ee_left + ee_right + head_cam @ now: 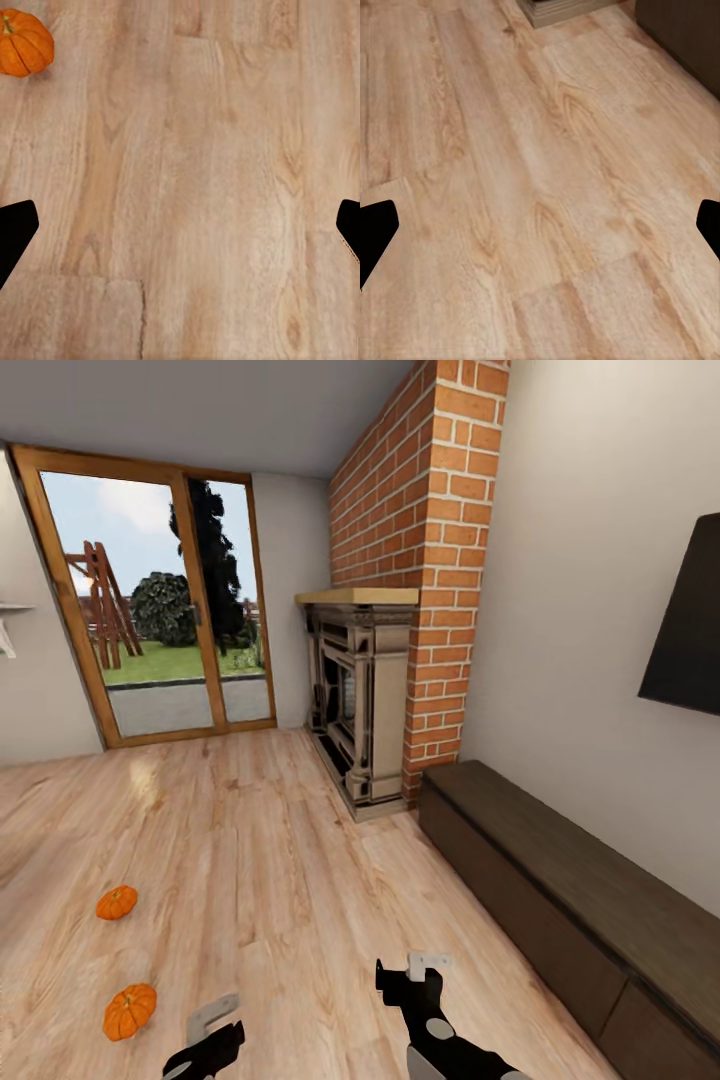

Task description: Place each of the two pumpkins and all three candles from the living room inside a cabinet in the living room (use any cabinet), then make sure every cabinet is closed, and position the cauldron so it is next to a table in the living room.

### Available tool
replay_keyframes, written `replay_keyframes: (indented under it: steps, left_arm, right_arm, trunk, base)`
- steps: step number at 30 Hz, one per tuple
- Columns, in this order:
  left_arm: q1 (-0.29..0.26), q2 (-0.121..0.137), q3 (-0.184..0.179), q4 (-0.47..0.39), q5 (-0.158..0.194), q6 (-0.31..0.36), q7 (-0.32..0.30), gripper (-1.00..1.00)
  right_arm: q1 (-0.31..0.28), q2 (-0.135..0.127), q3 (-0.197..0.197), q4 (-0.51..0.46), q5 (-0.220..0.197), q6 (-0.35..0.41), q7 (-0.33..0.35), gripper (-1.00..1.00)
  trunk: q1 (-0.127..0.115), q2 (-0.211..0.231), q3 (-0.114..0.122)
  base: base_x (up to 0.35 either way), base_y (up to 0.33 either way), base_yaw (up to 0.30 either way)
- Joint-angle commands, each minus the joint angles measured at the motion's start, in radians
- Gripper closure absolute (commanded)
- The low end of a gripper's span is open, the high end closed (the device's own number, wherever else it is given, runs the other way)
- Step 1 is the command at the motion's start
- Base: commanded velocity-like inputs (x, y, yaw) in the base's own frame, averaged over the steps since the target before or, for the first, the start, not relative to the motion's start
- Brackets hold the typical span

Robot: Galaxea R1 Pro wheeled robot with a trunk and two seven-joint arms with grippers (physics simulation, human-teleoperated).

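Fingers of the left gripper are standing wide apart over bare plank floor, holding nothing; in the left wrist view only their 2 dark tips are poking in at the edges, with 1 pumpkin lying on the boards beyond them. The right gripper is spread just as wide and is likewise carrying nothing, hanging above the floor with the fireplace base and a dark strip, probably the cabinet, showing at the far end.

From the head view, both grippers are sitting low at the near edge, the left gripper toward the left and the right gripper near the middle. 2 pumpkins are resting on the floor at the left: the near pumpkin is lying just left of the left gripper, and the far pumpkin is lying well apart, farther back.

The cabinet is running along the right wall, its drawer fronts sitting flush. A TV is hanging above it. The fireplace is standing at the cabinet's far end against a brick chimney, and a glass door is filling the far left wall.
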State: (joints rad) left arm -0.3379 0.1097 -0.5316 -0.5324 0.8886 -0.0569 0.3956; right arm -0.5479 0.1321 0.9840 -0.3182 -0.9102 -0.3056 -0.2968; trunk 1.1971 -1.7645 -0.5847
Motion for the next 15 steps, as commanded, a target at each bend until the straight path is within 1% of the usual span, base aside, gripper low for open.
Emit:
replay_keyframes:
  steps: [1, 5, 15]
  left_arm:
    - [-0.001, 0.001, -0.008, -0.001, 0.010, -0.006, 0.006, -1.00]
    - [-0.001, 0.001, -0.008, 0.000, 0.010, -0.006, 0.006, -1.00]
    - [-0.001, 0.001, -0.008, 0.000, 0.010, -0.006, 0.006, -1.00]
  right_arm:
    - [-0.001, -0.001, 0.009, -0.001, -0.009, -0.004, -0.005, -1.00]
    - [-0.001, -0.002, 0.009, -0.001, -0.009, -0.004, -0.005, -1.00]
    - [-0.001, 0.000, 0.009, -0.001, -0.009, -0.002, -0.005, -1.00]
  trunk:
    - [0.000, 0.000, 0.000]
    - [0.000, 0.000, 0.003]
    - [0.000, 0.000, 0.003]
  base:
    - [0.267, -0.127, 0.206]
    - [0.268, -0.129, 0.105]
    - [0.271, -0.129, 0.009]
